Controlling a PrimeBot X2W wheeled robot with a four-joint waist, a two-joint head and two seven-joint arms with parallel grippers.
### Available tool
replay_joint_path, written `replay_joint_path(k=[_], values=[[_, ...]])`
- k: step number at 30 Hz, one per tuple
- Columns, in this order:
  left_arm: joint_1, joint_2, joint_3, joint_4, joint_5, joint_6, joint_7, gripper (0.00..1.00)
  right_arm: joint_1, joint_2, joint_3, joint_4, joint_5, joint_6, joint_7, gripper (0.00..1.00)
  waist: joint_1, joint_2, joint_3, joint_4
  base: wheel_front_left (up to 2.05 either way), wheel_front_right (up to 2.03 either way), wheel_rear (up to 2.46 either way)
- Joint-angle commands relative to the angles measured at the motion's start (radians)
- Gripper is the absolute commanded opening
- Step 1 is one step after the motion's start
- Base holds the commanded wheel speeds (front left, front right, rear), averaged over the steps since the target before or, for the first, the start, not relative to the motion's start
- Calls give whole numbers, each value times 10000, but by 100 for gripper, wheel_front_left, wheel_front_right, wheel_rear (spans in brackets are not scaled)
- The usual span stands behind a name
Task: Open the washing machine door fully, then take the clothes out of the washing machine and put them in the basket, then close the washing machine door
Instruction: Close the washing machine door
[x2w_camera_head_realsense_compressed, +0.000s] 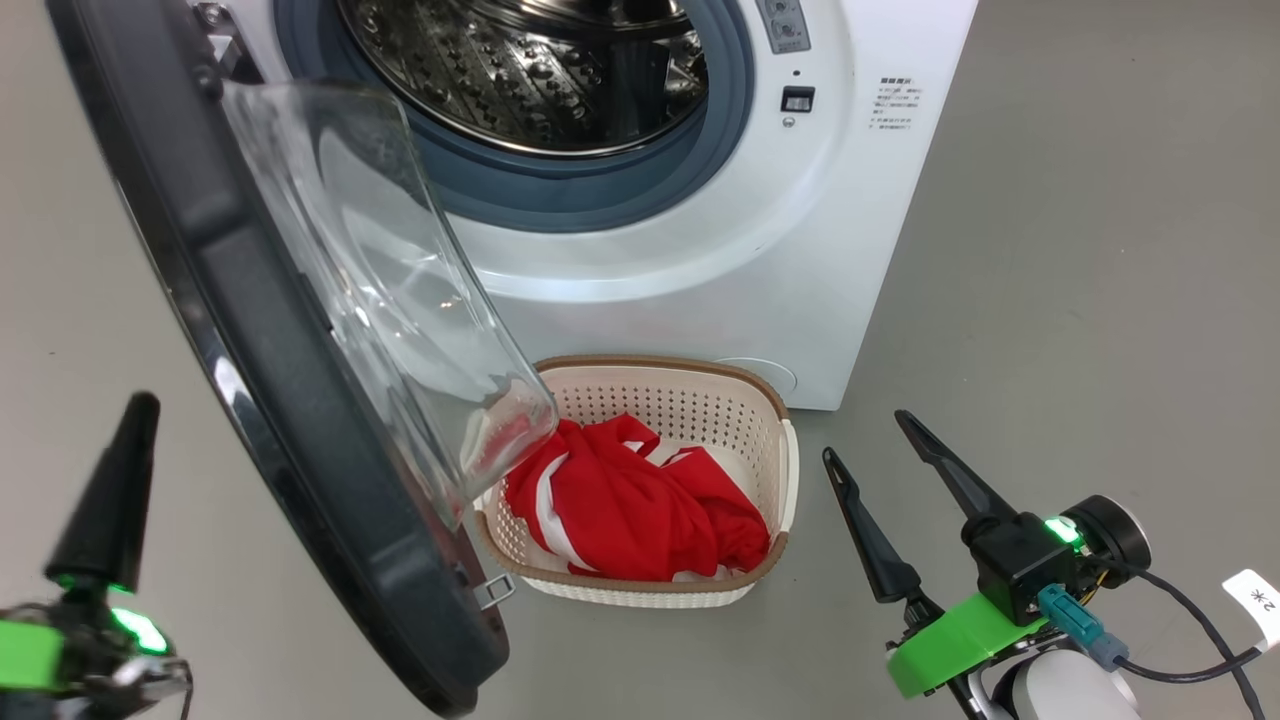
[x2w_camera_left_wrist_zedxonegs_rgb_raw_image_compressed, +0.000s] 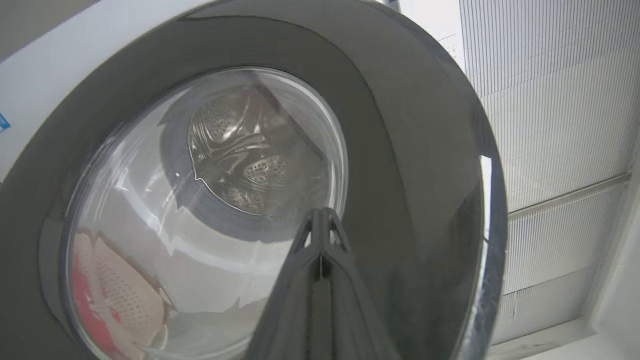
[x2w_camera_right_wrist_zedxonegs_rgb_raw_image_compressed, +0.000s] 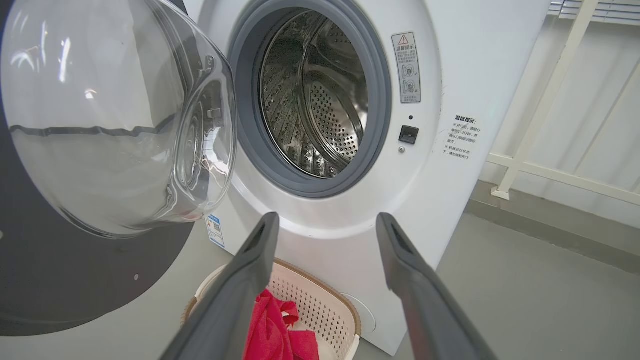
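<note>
The red clothes lie in the basket beneath the open door. The left claw is clenched on nothing; the right claw is released.

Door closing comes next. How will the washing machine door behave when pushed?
The washing machine door looks rigid, so it should likely swing whole rather than flex. Its glossy rim may be slippery. The thick glass bowl suggests some weight.
</note>
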Motion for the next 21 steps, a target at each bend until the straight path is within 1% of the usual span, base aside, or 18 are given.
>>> replay_joint_path(k=[1,3,5,6,8,14,21], values=[[-333,155,458,-591,-578,435,319,0,-101,22,256,-222,119,62,-61,100,0,0,5,-14,0,0,0],[-304,128,501,-1053,-1513,1104,807,0,-98,22,274,-214,142,62,-61,100,0,0,18,-29,0,0,0],[-248,113,521,-1468,-2192,1621,1158,0,-110,22,279,-213,155,62,-61,100,0,0,49,-36,0,0,0],[-207,111,519,-1636,-2388,1806,1299,0,-123,22,280,-215,155,62,-61,100,0,0,73,-42,0,0,0],[-154,125,503,-1922,-2596,2041,1498,0,-156,22,287,-221,146,62,-61,100,0,0,128,-59,0,0,0],[-165,185,347,-2337,-2728,2339,1735,0,-257,22,295,-240,127,62,-61,100,0,0,281,-155,0,0,0],[-306,164,66,-2726,-2840,2420,1842,0,-362,22,336,-253,174,62,-61,100,0,0,466,-412,0,0,0]])
